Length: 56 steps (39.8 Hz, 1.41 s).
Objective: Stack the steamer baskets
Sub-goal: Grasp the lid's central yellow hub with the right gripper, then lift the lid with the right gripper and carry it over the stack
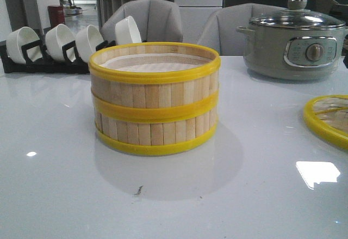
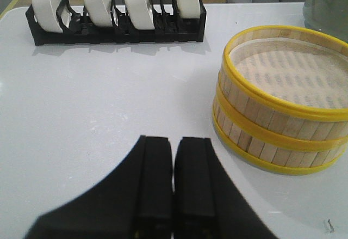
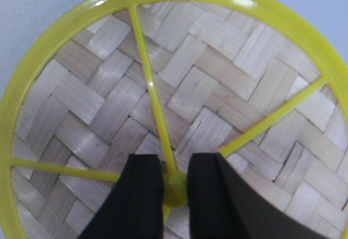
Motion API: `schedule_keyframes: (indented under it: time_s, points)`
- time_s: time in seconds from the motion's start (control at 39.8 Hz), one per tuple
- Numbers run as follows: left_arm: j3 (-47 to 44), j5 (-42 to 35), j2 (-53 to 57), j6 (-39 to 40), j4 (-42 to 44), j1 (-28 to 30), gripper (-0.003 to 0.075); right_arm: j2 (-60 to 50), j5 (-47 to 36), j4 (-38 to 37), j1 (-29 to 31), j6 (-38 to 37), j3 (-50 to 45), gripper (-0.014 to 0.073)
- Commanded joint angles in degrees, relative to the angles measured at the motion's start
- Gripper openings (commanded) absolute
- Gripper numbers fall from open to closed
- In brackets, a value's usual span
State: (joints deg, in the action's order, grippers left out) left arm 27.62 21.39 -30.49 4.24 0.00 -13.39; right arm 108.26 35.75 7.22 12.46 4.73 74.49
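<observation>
Two steamer baskets (image 1: 155, 98) stand already stacked at the middle of the white table (image 1: 54, 157), the upper one open at the top with its paper liner (image 2: 293, 73) showing, while the matching woven lid (image 1: 329, 119) lies flat on the table well off to the robot's right, near the grey-green electric pot (image 1: 293, 43). The right gripper (image 3: 174, 187) hangs directly over the lid, its two black fingers straddling the small yellow knob (image 3: 175, 189) where the lid's spokes meet; whether the pads are pressing on the knob or only flanking it cannot be told from the wrist view. The left gripper (image 2: 174, 182) is held well above bare table beside the stack, its fingers drawn nearly together on nothing. A rack of white bowls (image 1: 65, 43) sits along the far left edge, clear of the work. The step in hand appears to be taking up the lid to cap the stack: it would go best with the fingers centred on the knob and closed firmly before any lift, the lid kept level on the way across, and then lowered squarely so its yellow rim seats on the top basket's rim without nudging the stack sideways
</observation>
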Motion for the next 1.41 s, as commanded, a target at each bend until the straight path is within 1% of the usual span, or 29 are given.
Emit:
schedule_keyframes:
  time_s: [0.0,0.33,0.43,0.6,0.7,0.83,0.98,1.21,1.38]
  points:
    - [1.56,-4.96,-0.04,0.25,0.0,0.07,0.0083,-3.0,-0.32,-0.43,-0.01,0.43,1.82,0.0056]
    - [1.56,-4.96,-0.04,0.25,0.0,0.07,0.0084,-8.11,1.07,0.03,-2.51,0.43,2.71,0.0056]
    - [1.56,-4.96,-0.04,0.25,0.0,0.07,0.0083,-9.5,3.47,0.15,-4.09,0.43,4.84,0.0056]
    - [1.56,-4.96,-0.04,0.25,0.0,0.07,0.0083,-10.95,11.04,0.76,-8.31,0.43,12.21,0.0056]
    - [1.56,-4.96,-0.04,0.25,0.0,0.07,0.0083,-11.02,16.14,1.49,-11.86,0.43,17.95,0.0056]
    - [1.56,-4.96,-0.04,0.25,0.0,0.07,0.0083,-10.83,19.93,2.22,-16.71,0.43,24.13,0.0056]
    - [1.56,-4.96,-0.04,0.25,0.0,0.07,0.0083,-10.11,20.14,2.22,-23.27,0.43,31.14,0.0056]
    - [1.56,-4.96,-0.04,0.25,0.0,0.07,0.0083,-4.28,21.87,2.22,-32.74,0.43,42.72,0.0056]
    - [1.56,-4.96,-0.04,0.25,0.0,0.07,0.0083,1.02,22.9,2.22,-38.35,0.43,47.91,0.0056]
